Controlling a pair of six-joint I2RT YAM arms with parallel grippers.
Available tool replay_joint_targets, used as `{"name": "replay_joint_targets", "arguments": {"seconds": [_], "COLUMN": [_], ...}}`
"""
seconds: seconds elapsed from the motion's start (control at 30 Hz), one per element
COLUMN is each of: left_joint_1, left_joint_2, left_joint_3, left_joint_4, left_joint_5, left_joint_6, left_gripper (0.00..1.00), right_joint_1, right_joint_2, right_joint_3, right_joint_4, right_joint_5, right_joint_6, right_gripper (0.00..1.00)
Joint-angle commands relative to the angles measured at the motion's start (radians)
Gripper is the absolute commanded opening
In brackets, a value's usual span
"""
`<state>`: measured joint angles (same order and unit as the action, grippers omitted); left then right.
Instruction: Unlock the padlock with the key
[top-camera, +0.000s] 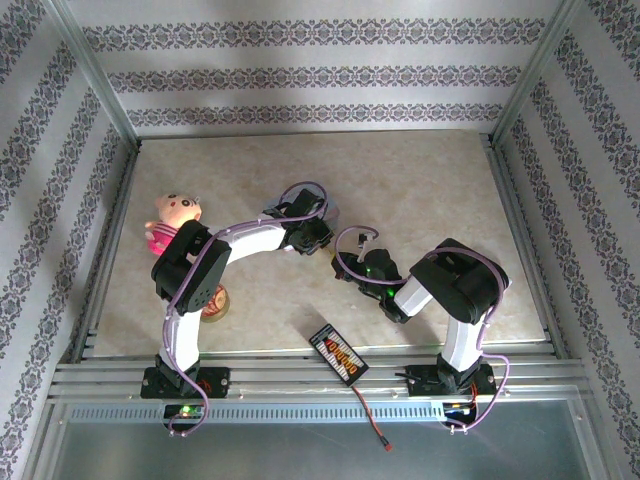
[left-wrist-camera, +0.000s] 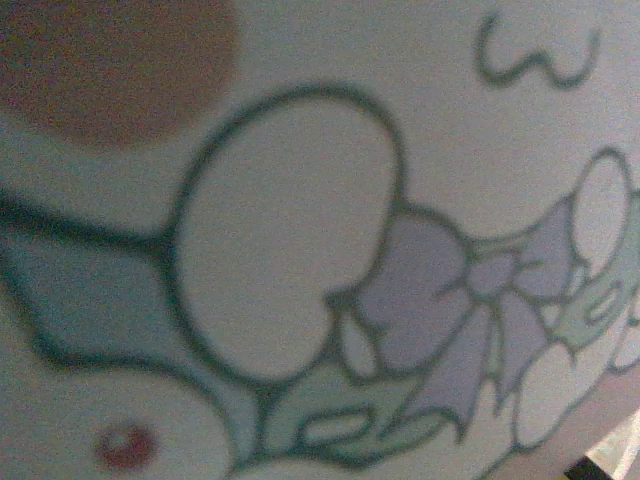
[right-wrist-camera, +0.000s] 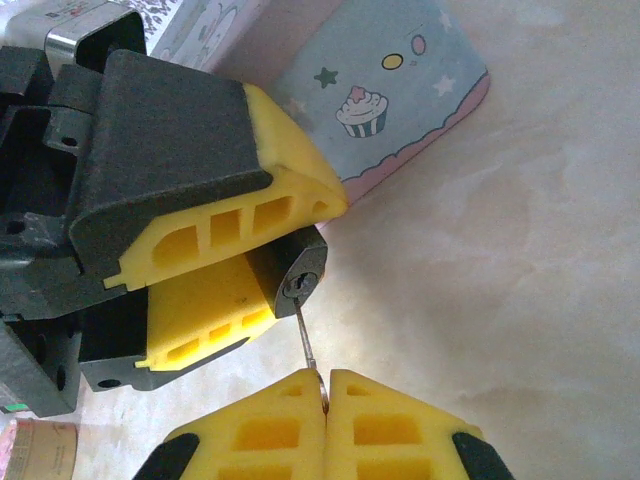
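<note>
- A beige marbled tabletop (right-wrist-camera: 520, 300) lies beneath the work, enclosed by walls papered in patterned stripes (top-camera: 300, 75).
- The right pincer (right-wrist-camera: 325, 395) has its yellow pads pressed together on the head of the key (right-wrist-camera: 306, 340). Only the thin metal blade pokes out past the tips.
- The padlock (right-wrist-camera: 298, 280) sits just ahead of those tips and slightly to their left in the wrist view. Its keyhole end faces back toward the pads.
- The left pincer (right-wrist-camera: 285, 245) is clamped on the padlock's dark body, one yellow pad on either side, holding it clear of the table.
- The key blade runs almost straight from the right pads to the keyway, leaning a little left. Its tip meets the keyhole, but how deep it has gone cannot be told.
- Judgement: the right arm is the one to act. The coming move hinges on blade and keyway sharing one line, then on a twist about that line while the left pincer holds the body fast.
- A pale blue tin (right-wrist-camera: 400, 90) with a cupcake print lies beyond the left pincer, well past the padlock. Its bow-and-flower print looms blurred in the left wrist view.
</note>
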<state>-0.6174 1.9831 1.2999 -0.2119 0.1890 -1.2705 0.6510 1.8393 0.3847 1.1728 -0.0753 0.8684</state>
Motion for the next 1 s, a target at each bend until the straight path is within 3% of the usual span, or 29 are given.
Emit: {"name": "replay_joint_targets", "arguments": {"seconds": [0.0,0.97], "left_joint_1": [0.015,0.013], "left_joint_2": [-0.015,-0.009], "left_joint_3": [-0.018,-0.023], "left_joint_4": [0.023,0.026], "left_joint_5": [0.047,0.064], "left_joint_6": [-0.042,-0.047], "left_gripper": [0.2,0.19], "right_joint_1": [0.009,0.002], "right_joint_2": [0.009,0.0], "right_joint_3": [0.022,0.032], "right_joint_4": [0.039,0.053], "right_joint_5": [-0.001,0.079], "right_joint_6": [-0.016,-0.008], "right_gripper": [0.0,0.0]}}
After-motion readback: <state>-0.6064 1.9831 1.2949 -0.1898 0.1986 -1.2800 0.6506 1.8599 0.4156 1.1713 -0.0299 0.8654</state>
